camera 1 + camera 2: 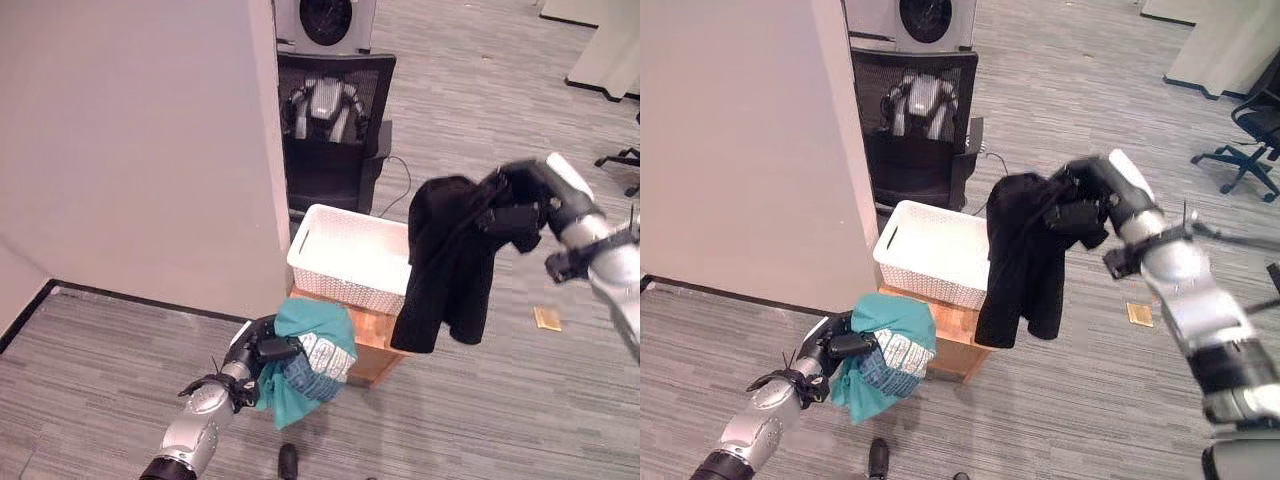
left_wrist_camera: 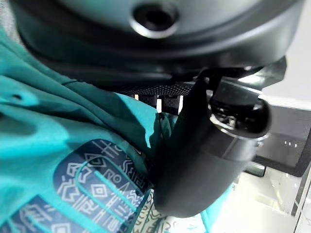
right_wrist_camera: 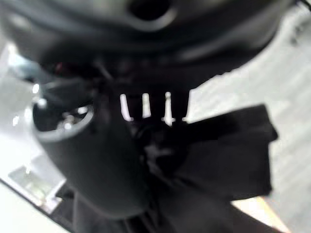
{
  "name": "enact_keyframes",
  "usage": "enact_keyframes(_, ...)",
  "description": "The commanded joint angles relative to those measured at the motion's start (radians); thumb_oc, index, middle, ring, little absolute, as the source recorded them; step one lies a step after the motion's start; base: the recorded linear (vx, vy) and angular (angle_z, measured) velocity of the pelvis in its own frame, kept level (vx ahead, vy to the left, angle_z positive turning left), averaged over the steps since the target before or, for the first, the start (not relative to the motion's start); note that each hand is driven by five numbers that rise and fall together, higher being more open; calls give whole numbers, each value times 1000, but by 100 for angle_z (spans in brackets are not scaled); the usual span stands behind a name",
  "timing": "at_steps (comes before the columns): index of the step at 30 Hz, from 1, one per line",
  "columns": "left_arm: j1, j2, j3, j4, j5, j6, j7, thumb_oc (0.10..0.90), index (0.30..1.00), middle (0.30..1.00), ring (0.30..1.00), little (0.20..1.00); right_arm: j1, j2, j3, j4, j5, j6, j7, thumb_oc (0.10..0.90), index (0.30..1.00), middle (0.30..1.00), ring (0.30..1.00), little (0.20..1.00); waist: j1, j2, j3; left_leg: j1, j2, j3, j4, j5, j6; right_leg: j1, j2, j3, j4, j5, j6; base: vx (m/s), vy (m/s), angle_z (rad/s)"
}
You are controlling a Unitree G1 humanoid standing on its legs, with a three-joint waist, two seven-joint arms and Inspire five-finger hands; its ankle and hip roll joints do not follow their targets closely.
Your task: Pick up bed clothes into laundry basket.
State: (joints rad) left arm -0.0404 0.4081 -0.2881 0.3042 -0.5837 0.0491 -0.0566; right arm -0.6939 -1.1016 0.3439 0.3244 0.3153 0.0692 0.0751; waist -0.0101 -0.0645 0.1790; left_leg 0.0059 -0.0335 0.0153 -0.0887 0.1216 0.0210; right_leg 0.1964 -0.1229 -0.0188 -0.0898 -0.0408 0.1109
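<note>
A white laundry basket stands on a low wooden stand. My left hand is shut on a teal garment with a patterned print, held just off the stand's near left corner, below the basket's level. In the left wrist view my thumb presses into the teal garment. My right hand is shut on a black garment, which hangs in the air over the basket's right end and drapes down past it. The black garment bunches under my right hand.
A tall beige panel rises at the left, close to the basket. A black mesh office chair stands behind the basket. Another chair's base shows at the far right. A small tan object lies on the grey floor.
</note>
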Motion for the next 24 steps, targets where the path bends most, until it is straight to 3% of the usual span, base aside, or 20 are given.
enact_keyframes(1, -69, 58, -21, -95, -43, -106, -29, 400, 300, 300, 300, 300, -421, -86, 156, 98, -83, -78, -60, 400, 300, 300, 300, 300, 69, -24, -89, 32, 43, 11, 1, -68, -56, -63, -7, -18, 56, 7, 34, -5, -33, 19)
enact_keyframes(2, -69, 53, -17, -95, -43, -106, -29, 400, 300, 300, 300, 300, -442, -84, 175, 106, -81, -80, -60, 400, 300, 300, 300, 300, 65, -19, -88, 32, 42, 12, 1, -68, -56, -63, -7, -18, 56, 7, 34, 47, -31, 22)
enact_keyframes(4, -59, 68, -27, -97, -56, -106, -33, 400, 300, 300, 300, 300, -675, -48, 356, 237, -125, -72, -68, 400, 300, 300, 300, 300, 80, -25, -85, 25, 41, 7, 1, -73, -59, -54, -7, -34, 38, 7, 35, 42, -29, 22)
enact_keyframes(5, -59, 66, -26, -97, -56, -106, -33, 400, 300, 300, 300, 300, -680, -47, 361, 239, -124, -72, -68, 400, 300, 300, 300, 300, 79, -24, -84, 26, 41, 7, 1, -73, -59, -54, -7, -34, 38, 7, 35, 12, -18, 9)
enact_keyframes(8, -53, 73, -39, -91, -67, -107, -30, 400, 300, 300, 300, 300, -861, 59, 497, 393, -165, -69, -77, 400, 300, 300, 300, 300, 101, -29, -77, 2, 42, -3, 1, -63, -65, -54, -1, -47, 15, 16, 33, 2, -39, 6)
enact_keyframes(16, -83, 60, -76, -71, -79, -105, -22, 400, 300, 300, 300, 300, -944, 236, 556, 559, -217, -59, -84, 400, 300, 300, 300, 300, 130, -28, -65, -24, 38, -30, 1, -54, -68, -54, 4, -70, 5, 11, 27, 9, -18, 10)
enact_keyframes(24, -100, 60, -85, -48, -81, -104, -22, 400, 300, 300, 300, 300, -1011, 298, 632, 730, -306, -46, -67, 400, 300, 300, 300, 300, 139, -26, -71, -31, 37, -34, 1, -51, -75, -53, 4, -80, 3, 8, 26, 12, -12, 10)
